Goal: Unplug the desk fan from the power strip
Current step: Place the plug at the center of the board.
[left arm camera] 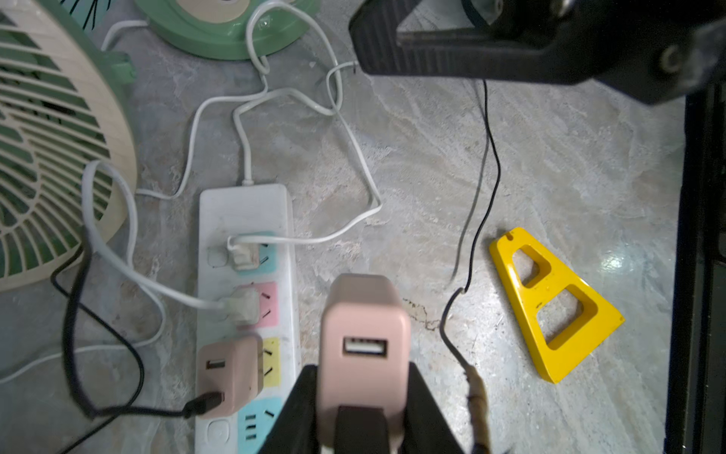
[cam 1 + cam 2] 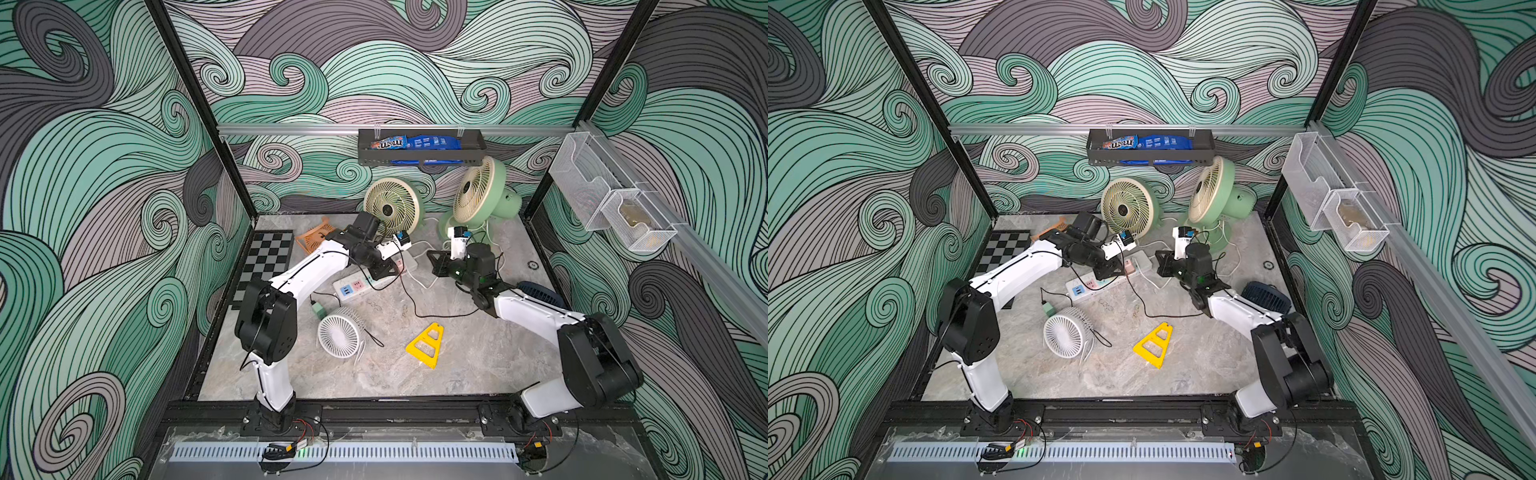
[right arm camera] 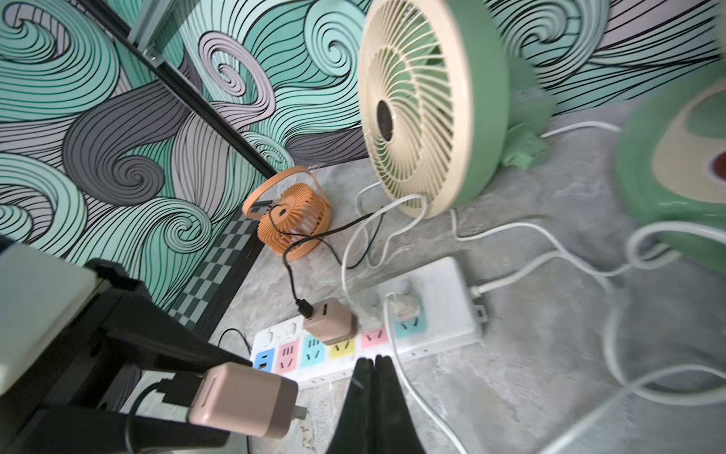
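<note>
The left pincer (image 1: pixel 363 393) is clamped on a pink adapter (image 1: pixel 363 334), one finger on each side. It holds the adapter in the air just beside the power strip (image 1: pixel 243 208), clear of every socket. In the right wrist view the adapter's metal prongs (image 3: pixel 300 412) are bare, and a black cable leaves its back end.

The right pincer (image 3: pixel 375 393) is closed on nothing, its two fingers pressed together, hovering near the long edge of the strip.

The strip lies flat on the bench (image 2: pixel 478 357) in front of two green fans, near the middle in both top views. A second pink adapter (image 1: pixel 228 373) sits plugged in at the yellow socket with a black cable in it. Two white plugs fill the pink and blue sockets further along. A yellow trapezoid piece (image 1: pixel 550 306) lies well apart from the strip.
</note>
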